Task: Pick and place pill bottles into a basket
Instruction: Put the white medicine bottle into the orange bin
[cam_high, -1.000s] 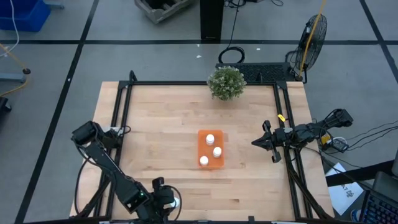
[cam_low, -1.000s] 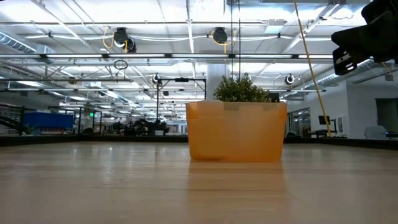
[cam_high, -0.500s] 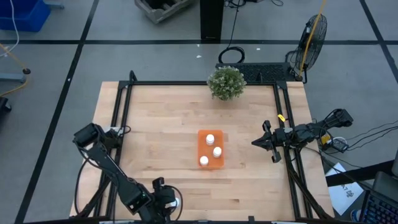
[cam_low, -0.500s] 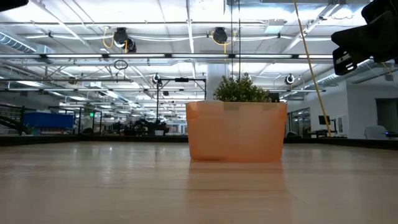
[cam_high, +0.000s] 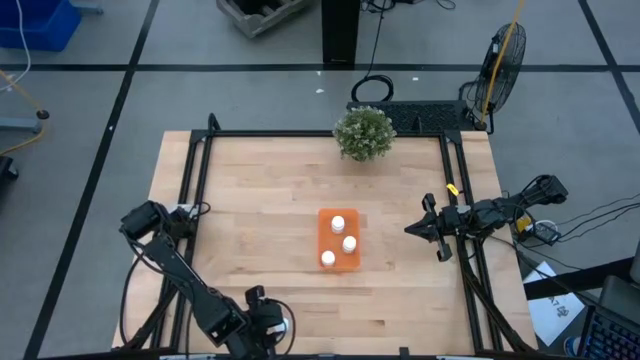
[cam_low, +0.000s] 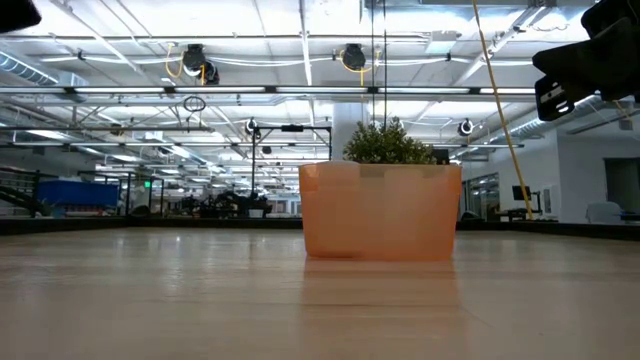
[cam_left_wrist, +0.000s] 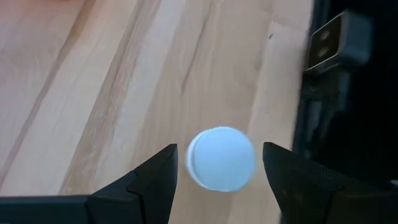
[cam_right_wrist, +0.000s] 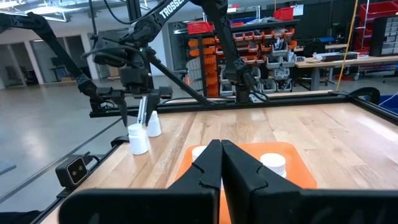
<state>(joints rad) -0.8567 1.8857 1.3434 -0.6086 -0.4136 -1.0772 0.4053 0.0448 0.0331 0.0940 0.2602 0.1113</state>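
Observation:
The orange basket (cam_high: 338, 241) lies mid-table and holds three white pill bottles (cam_high: 349, 243). It also shows in the low view (cam_low: 380, 212). My left gripper (cam_high: 262, 325) is at the table's near edge, pointing down and open. A white pill bottle (cam_left_wrist: 221, 158) stands on the table between its fingers with a small gap on each side. In the right wrist view a second bottle (cam_right_wrist: 138, 138) stands beside that gripper. My right gripper (cam_high: 410, 229) is shut and empty, raised at the table's right side and pointing at the basket.
A green potted plant (cam_high: 364, 131) stands at the table's far edge, behind the basket. Black frame rails (cam_high: 195, 200) run along the table's left and right sides. Bare wood lies between the basket and my left gripper.
My left arm's rear joint has shifted slightly toward the table's right and near side. Its gripper stays over the bottle at the near edge. The basket and its bottles have not moved.

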